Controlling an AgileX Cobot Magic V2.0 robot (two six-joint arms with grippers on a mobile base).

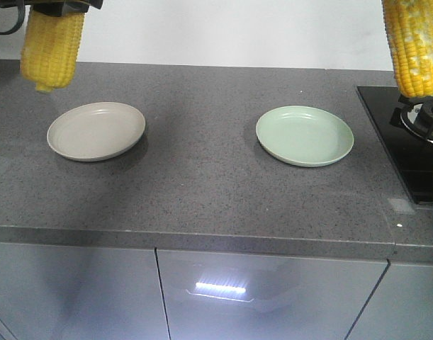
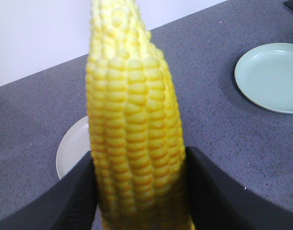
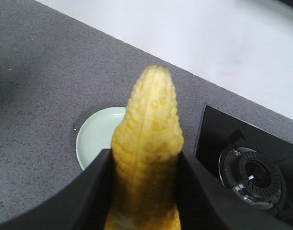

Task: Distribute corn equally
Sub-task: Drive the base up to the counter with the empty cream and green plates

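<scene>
1. Left pincer (image 2: pixel 139 191): black jaws clamped on either flank of a corn cob, gripping its thicker part.
2. Left cob (image 1: pixel 52 49): upper left of the front view, hanging blunt end down, clear of the desk. Bright yellow with full kernel rows. It hangs over the far left edge of the beige plate and touches nothing below.
3. Beige plate (image 1: pixel 96 131): round and shallow, left of centre on the desk. Bare.
4. Desk (image 1: pixel 202 177): grey speckled stone top with glossy cabinet fronts (image 1: pixel 266 297) beneath it along the bottom of the frame.
5. Green plate (image 1: pixel 305 134): pale green, right of centre, well apart from the beige one. Bare.
6. Right pincer (image 3: pixel 145 191): black jaws closed on a second cob, whose tapered tip points away from the wrist camera.
7. Right cob (image 1: pixel 414 49): upper right corner of the front view, hanging with some whitish kernels showing. It is off to the right of the green plate, over the gas hob (image 1: pixel 407 149).

Status, as judged: no cob rests on either plate, so the sharing-out has not yet landed. Both cobs are lifted, one per arm. Remaining work is to bring each over its nearer plate, lower it and let go. Whether further cobs lie out of view cannot be told.
</scene>
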